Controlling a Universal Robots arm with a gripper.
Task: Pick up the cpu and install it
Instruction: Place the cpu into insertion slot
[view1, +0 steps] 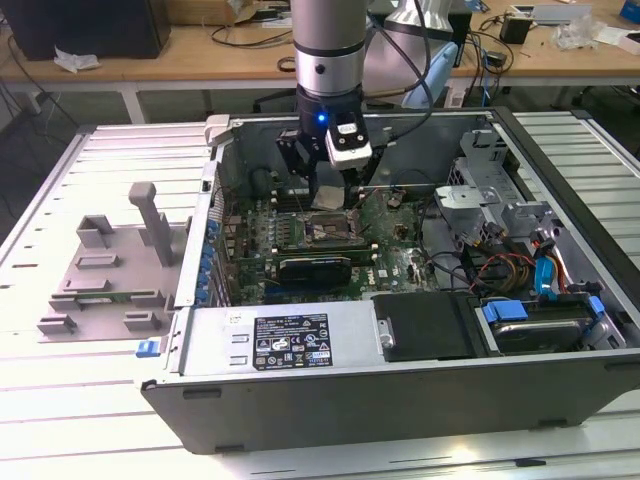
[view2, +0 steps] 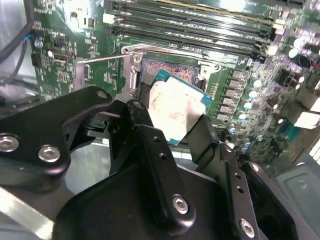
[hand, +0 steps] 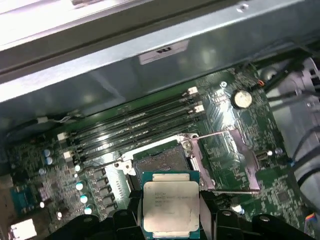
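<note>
Exterior view shows the arm reaching down into an open computer case (view1: 400, 400) that lies on a slatted metal counter (view1: 40, 230), with the gripper (view1: 325, 195) low over the middle of the green motherboard (view1: 400, 262); a grey plastic fixture (view1: 110, 270) sits on the counter just beside the case, toward the exterior view's left; a power supply (view1: 290, 340) fills the near side of the case. In both wrist views the black fingers (view2: 150, 145) are clamped on opposite edges of the cpu (hand: 171, 205), its silver top facing up; the cpu hangs close over the near edge of the open socket (hand: 160, 160), and whether it touches the socket cannot be told. In the second wrist view the cpu (view2: 177, 107) looks tilted against the socket (view2: 170, 70), one corner overlapping the dark recess. The socket's metal load plate (hand: 240, 155) stands folded open to one side; rows of memory slots (hand: 135, 125) run just beyond the socket; a round coin battery (hand: 242, 98) sits on the board farther off.
</note>
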